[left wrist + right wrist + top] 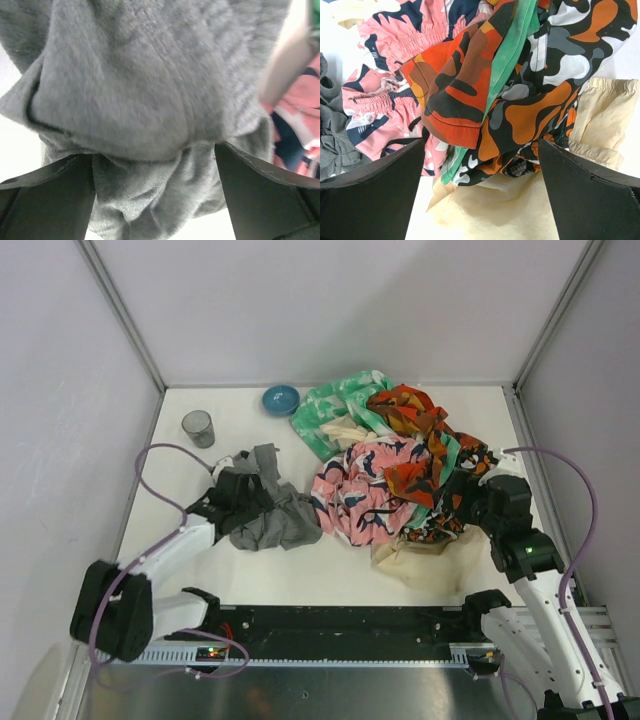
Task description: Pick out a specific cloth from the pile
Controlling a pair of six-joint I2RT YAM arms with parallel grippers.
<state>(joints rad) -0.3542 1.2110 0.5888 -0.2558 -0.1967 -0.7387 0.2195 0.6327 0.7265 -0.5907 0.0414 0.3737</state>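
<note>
The dark grey cloth (275, 522) lies crumpled on the white table, left of the pile (400, 455) and just touching the pink cloth (358, 492). My left gripper (243, 496) sits on the grey cloth's left part. In the left wrist view the grey cloth (140, 95) fills the frame and bulges between the widely spread fingers of that gripper (154, 162). My right gripper (462, 502) is open at the pile's right side. In the right wrist view it (481, 165) straddles the orange camouflage cloth (540, 100) above the beige cloth (500, 210).
A blue bowl (281, 399) and a grey cup (198, 428) stand at the back left. Mint green and white cloth (335, 410) lies at the pile's back. White walls close three sides. The pink cloth (300, 100) shows right of the grey one.
</note>
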